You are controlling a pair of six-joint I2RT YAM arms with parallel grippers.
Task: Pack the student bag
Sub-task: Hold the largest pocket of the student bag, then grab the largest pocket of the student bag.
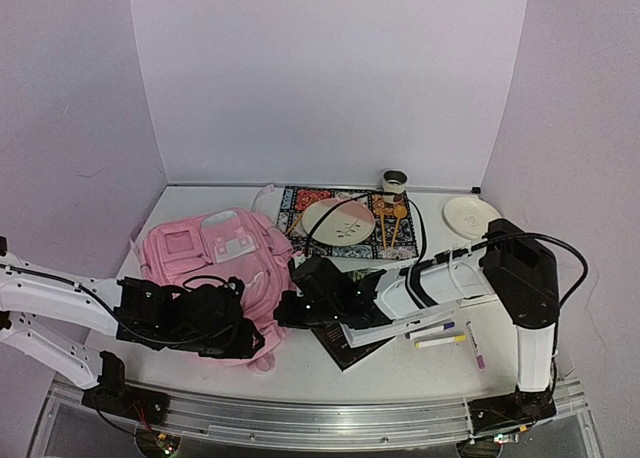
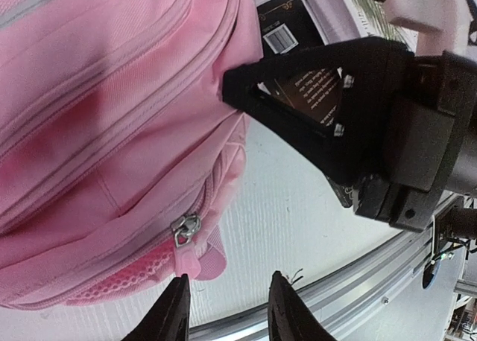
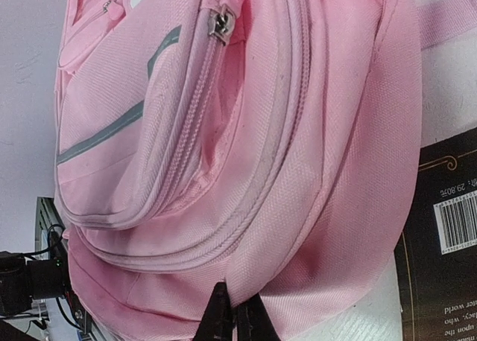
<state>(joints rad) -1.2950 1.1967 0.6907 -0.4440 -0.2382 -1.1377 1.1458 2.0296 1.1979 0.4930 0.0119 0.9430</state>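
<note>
The student bag (image 1: 205,253), a soft pink backpack, lies flat on the table's left half. My right gripper (image 3: 237,315) is shut on a fold of the student bag's fabric (image 3: 298,207) near its side seam; from above it (image 1: 284,310) meets the bag's right edge. My left gripper (image 2: 227,311) is open at the bag's near edge, its jaws holding nothing. A metal zipper slider (image 2: 186,228) with a pink pull tab (image 2: 189,263) hangs just above the left fingertip (image 2: 176,307). In the top view the left gripper (image 1: 252,340) sits at the bag's near right corner.
A dark book (image 1: 345,346) and white books (image 1: 400,323) lie under the right arm. Markers (image 1: 440,338) lie near the right base. At the back a patterned mat (image 1: 300,206) holds a plate (image 1: 338,221), with a cup (image 1: 395,183) and orange utensils. A metal rail (image 2: 358,278) edges the table.
</note>
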